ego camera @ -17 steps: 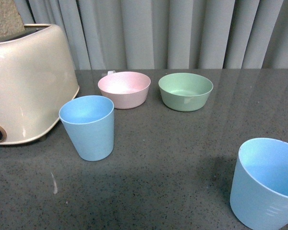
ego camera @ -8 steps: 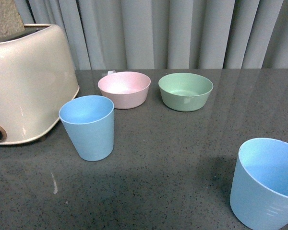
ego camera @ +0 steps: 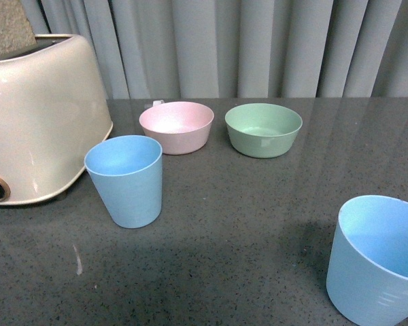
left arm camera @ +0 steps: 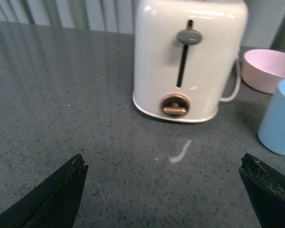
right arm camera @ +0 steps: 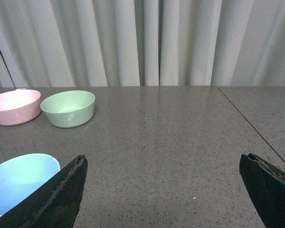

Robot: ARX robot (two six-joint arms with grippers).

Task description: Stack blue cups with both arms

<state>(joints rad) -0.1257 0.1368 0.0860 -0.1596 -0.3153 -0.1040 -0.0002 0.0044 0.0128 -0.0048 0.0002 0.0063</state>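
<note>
so the left blue cup (ego camera: pixel 124 180) stands upright just beside the toaster (ego camera: pixel 41 115), the right blue cup (ego camera: pixel 377 261) upright near the front, well apart. Both the left gripper (left arm camera: pixel 162 161) and right gripper (right arm camera: pixel 164 159) gape wide, empty. My worry: a finger clips the toaster and tips that light cup

a kitchen-style setup, staged in front of a curtain

you're looking at a dark, speckled, stone-look desk (ego camera: pixel 258 210) that reads as a kitchen counter. a cream toaster (ego camera: pixel 34 115) stands on it, with a slide lever and a brass-coloured knob on its end. near it you have plain plastic tableware: a pink bowl (ego camera: pixel 176 126), a green bowl (ego camera: pixel 263 129) and two blue cups (ego camera: pixel 124 180) (ego camera: pixel 377 261). a pale pleated curtain (ego camera: pixel 258 47) hangs right behind the desk across its whole width, more like a backdrop than a home wall.
</note>
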